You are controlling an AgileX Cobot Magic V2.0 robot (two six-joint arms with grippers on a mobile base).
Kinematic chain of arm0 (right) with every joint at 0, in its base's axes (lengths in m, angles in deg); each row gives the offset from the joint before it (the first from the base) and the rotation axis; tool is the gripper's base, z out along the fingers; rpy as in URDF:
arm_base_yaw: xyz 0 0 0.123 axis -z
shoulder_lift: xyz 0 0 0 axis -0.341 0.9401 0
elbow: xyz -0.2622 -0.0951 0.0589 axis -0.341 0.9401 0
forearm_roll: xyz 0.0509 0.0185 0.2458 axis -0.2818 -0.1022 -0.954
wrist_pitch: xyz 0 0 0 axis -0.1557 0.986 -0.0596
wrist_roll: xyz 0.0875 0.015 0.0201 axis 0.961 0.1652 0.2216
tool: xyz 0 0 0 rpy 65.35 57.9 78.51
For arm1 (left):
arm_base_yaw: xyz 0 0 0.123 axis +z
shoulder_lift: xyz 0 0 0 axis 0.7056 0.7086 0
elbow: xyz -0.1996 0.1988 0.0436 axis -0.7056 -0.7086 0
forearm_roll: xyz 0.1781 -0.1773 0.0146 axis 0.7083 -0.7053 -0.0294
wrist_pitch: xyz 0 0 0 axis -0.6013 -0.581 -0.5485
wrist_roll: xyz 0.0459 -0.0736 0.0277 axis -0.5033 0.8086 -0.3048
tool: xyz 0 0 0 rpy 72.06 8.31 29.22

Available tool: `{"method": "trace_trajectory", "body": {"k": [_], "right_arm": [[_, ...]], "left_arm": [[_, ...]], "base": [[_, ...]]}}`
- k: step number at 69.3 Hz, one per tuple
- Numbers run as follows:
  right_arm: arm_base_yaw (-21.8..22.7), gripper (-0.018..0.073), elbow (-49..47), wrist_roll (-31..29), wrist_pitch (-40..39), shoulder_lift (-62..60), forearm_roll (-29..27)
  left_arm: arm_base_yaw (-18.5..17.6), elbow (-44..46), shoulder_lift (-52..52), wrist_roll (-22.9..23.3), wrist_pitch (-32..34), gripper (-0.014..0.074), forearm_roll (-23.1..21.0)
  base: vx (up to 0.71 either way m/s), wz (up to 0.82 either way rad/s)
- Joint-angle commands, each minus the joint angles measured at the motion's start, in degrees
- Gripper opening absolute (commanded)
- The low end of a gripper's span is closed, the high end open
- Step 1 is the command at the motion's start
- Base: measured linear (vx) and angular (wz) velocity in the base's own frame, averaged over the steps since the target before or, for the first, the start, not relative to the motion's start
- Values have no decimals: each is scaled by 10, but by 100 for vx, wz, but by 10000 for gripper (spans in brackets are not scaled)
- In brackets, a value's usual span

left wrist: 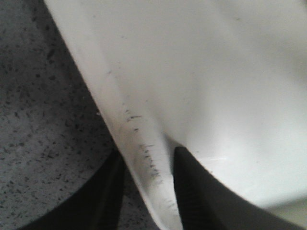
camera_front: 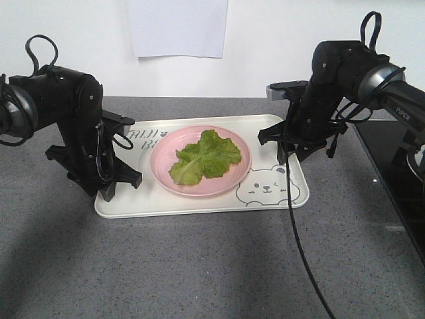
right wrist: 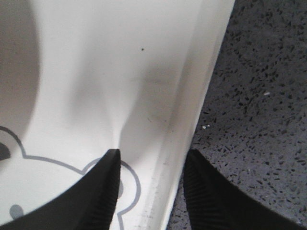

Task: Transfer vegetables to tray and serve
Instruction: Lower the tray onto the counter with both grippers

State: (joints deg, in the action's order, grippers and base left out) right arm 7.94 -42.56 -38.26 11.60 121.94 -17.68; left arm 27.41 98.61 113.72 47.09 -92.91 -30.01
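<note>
With each hand straddling a rim, arms flank the tray.

Front camera faces both arms; each wrist camera looks closely down at the tray rim.

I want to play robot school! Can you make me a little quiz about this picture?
1. True or false: the lettuce lies on the pink plate.
2. What does the plate stand on? A) tray B) bare counter C) a box
3. Which part of the tray do the left gripper and right gripper straddle?

Key: 1 true. 2 A. 3 Its rim, one jaw on each side.
</note>
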Motion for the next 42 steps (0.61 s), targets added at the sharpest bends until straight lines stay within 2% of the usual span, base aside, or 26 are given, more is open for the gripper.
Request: {"method": "trace_trajectory", "body": {"k": [1,42], "right_arm": [[-6,312,-18,0,18,-40,-26],[-5,311,-18,51,19,-59,58]], "left_arm": [[-7,16,-28,-1,5,327,-16],[-7,16,-28,-1,-9,342,-16]], "base": [[0,0],[0,0]]}}
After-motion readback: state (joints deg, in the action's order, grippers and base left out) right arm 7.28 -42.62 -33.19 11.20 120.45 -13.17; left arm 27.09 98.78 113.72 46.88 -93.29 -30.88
